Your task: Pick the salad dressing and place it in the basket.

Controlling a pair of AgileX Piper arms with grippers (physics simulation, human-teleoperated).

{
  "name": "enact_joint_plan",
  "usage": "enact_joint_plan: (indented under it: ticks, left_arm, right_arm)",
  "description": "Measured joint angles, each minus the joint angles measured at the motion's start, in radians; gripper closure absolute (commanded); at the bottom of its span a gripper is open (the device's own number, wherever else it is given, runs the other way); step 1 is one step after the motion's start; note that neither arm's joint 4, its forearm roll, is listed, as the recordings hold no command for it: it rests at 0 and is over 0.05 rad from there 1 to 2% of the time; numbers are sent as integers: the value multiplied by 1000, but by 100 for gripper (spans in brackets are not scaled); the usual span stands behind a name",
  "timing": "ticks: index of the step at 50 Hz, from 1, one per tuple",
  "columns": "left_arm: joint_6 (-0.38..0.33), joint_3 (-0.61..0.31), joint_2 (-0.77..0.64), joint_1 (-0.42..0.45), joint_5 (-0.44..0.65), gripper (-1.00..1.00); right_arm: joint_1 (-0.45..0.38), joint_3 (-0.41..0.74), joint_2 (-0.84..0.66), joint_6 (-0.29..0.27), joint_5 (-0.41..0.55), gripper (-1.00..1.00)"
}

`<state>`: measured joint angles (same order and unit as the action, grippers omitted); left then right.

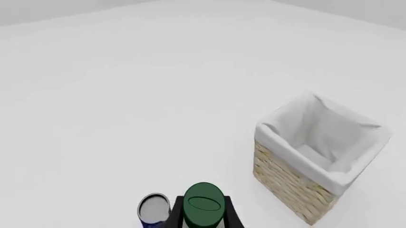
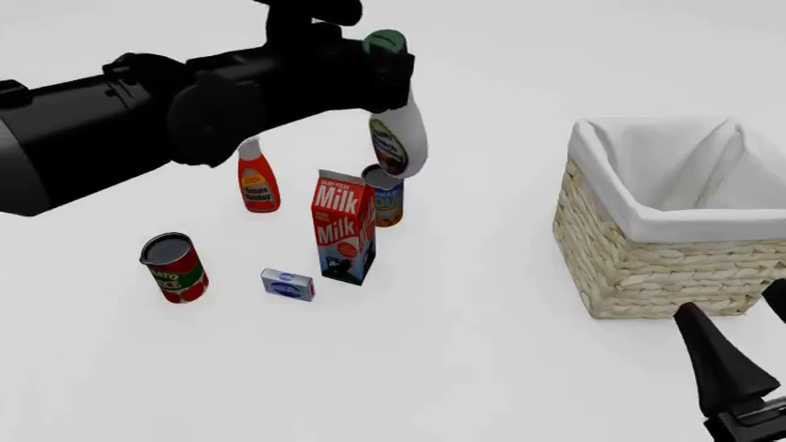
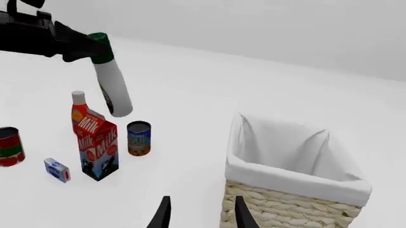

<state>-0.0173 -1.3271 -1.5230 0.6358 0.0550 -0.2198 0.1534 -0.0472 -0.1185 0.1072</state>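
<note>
The salad dressing (image 2: pixel 402 138), a white teardrop bottle with a dark green cap, hangs in the air above the cans, tilted a little. My left gripper (image 2: pixel 383 64) is shut on its neck just under the cap. It also shows in the right wrist view (image 3: pixel 113 85), and its green cap (image 1: pixel 204 205) shows between the fingers in the left wrist view. The wicker basket (image 2: pixel 669 267) with white lining stands to the right, apart from the bottle; it also shows in the left wrist view (image 1: pixel 298 185) and the right wrist view (image 3: pixel 279 209). My right gripper (image 3: pixel 199 216) is open and empty, low near the basket's front.
Below the lifted bottle stand a milk carton (image 2: pixel 342 226), a blue-labelled can (image 2: pixel 386 195), a red bottle with white cap (image 2: pixel 257 180), a tomato can (image 2: pixel 173 267) and a small blue-white box (image 2: pixel 287 284). The right arm's fingers (image 2: pixel 719 364) show at the lower right.
</note>
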Motion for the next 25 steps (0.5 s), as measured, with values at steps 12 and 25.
enact_joint_plan:
  ticks: [12, 25]
  left_arm:
    - [4, 15, 2, 35, -4, 100]
    - [8, 26, 2, 60, -9, 100]
  right_arm:
    - [-144, 162, -219, -147, -40, -100]
    - [-248, 278, -404, -231, -142, -100]
